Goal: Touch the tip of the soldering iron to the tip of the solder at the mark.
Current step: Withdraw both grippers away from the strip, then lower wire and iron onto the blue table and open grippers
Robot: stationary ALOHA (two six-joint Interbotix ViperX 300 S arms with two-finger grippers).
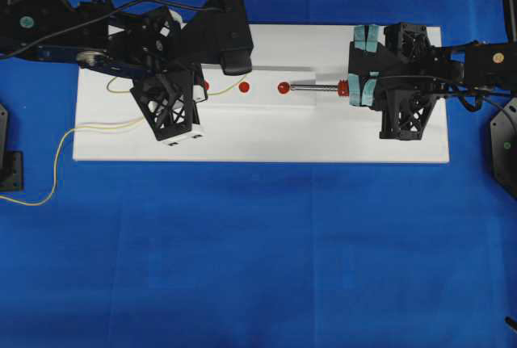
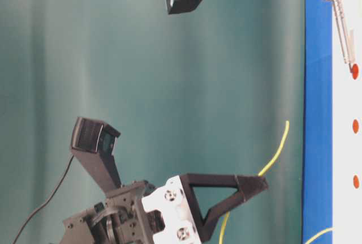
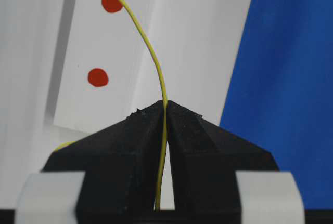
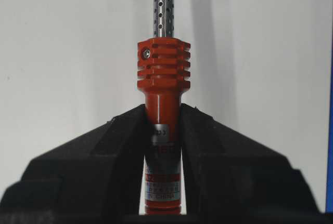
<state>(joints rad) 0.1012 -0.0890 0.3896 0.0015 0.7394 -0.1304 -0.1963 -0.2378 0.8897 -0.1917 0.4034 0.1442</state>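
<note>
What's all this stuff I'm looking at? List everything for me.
soldering iron: one, silver shaft with red-orange collar, held above the board, tip at the rightmost red dot
solder: one wire, yellow, trailing off the board's left end
red dots: three, in a row along the board
board: one, white, on the cloth
cloth: one, blue, covering the table
left gripper: black, shut on the solder
right gripper: black, shut on the soldering iron's body

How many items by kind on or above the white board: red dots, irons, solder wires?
Red dots: 3
Soldering iron: 1
Solder wire: 1
Total: 5
</note>
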